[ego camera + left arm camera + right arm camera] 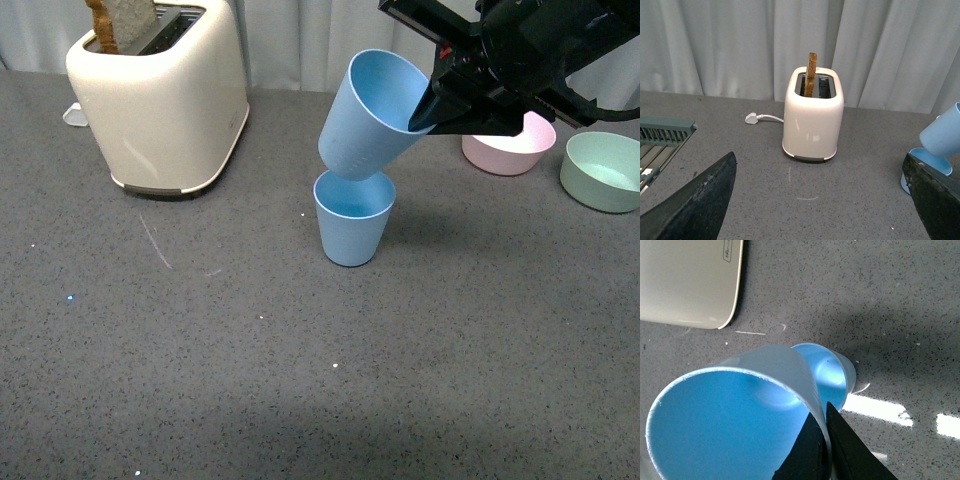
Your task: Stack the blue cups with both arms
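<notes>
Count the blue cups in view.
2. The standing blue cup sits upright on the table, right of the toaster. The held blue cup is tilted in the right gripper, its base at the other's mouth. None seem hidden.

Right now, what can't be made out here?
Front view: whether the held cup touches the standing cup; its base covers that rim.
Right wrist view: same contact, behind the held cup.
Front view: far rim of the pink bowl, under the right arm.
Left wrist view: part of the standing cup, behind a left gripper finger.
</notes>
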`<state>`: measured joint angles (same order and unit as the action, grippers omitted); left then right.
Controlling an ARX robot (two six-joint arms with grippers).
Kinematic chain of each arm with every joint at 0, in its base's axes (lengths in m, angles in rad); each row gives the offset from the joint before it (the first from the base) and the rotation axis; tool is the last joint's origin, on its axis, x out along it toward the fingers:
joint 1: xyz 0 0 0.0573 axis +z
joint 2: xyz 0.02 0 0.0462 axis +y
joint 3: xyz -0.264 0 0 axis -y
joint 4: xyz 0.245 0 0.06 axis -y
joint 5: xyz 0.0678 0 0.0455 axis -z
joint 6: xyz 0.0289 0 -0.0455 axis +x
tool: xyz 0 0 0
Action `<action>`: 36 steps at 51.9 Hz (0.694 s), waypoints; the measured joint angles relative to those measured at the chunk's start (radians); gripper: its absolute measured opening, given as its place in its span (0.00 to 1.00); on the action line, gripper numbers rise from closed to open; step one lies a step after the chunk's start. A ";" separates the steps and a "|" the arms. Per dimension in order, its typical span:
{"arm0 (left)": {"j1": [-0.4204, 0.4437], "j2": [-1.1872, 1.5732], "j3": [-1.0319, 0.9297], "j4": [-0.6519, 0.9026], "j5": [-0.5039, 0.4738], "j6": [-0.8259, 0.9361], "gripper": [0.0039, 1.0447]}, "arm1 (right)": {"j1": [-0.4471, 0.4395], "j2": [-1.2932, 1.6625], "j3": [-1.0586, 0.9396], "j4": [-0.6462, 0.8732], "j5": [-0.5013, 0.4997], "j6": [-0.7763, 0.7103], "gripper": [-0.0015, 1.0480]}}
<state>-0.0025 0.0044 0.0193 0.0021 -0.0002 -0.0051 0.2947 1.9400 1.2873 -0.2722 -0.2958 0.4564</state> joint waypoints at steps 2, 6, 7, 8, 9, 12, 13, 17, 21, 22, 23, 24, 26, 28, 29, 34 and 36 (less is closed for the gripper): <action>0.000 0.000 0.000 0.000 0.000 0.000 0.94 | 0.003 0.002 0.000 0.000 0.003 0.000 0.01; 0.000 0.000 0.000 0.000 0.000 0.000 0.94 | 0.005 0.011 0.000 0.000 0.010 -0.001 0.01; 0.000 0.000 0.000 0.000 0.000 0.000 0.94 | 0.005 0.014 0.000 0.000 0.010 -0.001 0.01; 0.000 0.000 0.000 0.000 0.000 0.000 0.94 | 0.004 0.017 0.000 0.000 0.010 0.000 0.01; 0.000 0.000 0.000 0.000 0.000 0.000 0.94 | 0.004 0.020 0.000 0.000 0.010 -0.001 0.01; 0.000 0.000 0.000 0.000 0.000 0.000 0.94 | 0.004 0.032 0.000 -0.001 0.010 0.000 0.01; 0.000 0.000 0.000 0.000 0.000 0.000 0.94 | 0.003 0.034 0.000 -0.003 0.010 0.001 0.01; 0.000 0.000 0.000 0.000 0.000 0.000 0.94 | 0.000 0.041 0.000 -0.001 0.000 0.008 0.06; 0.000 0.000 0.000 0.000 0.000 0.000 0.94 | -0.003 0.040 -0.003 0.021 -0.028 0.011 0.22; 0.000 0.000 0.000 0.000 0.000 0.000 0.94 | -0.004 0.040 -0.006 0.035 -0.025 0.007 0.25; 0.000 0.000 0.000 0.000 0.000 0.000 0.94 | -0.004 0.037 -0.012 0.053 -0.016 0.002 0.28; 0.000 0.000 0.000 0.000 0.000 0.000 0.94 | -0.005 0.035 -0.021 0.072 0.000 -0.010 0.34; 0.000 0.000 0.000 0.000 0.000 0.000 0.94 | -0.005 0.032 -0.026 0.078 0.006 -0.017 0.39; 0.000 0.000 0.000 0.000 0.000 0.000 0.94 | -0.006 0.030 -0.031 0.079 0.008 -0.024 0.45; 0.000 0.000 0.000 0.000 0.000 0.000 0.94 | -0.007 0.029 -0.032 0.079 0.010 -0.027 0.51; 0.000 0.000 0.000 0.000 0.000 0.000 0.94 | 0.004 0.011 -0.214 0.499 0.340 -0.190 0.46; 0.000 0.000 0.000 0.000 0.001 0.000 0.94 | 0.000 -0.006 -0.328 0.708 0.452 -0.268 0.39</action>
<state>-0.0025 0.0040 0.0193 0.0017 0.0006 -0.0048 0.2951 1.9343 0.9592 0.4358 0.1566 0.1883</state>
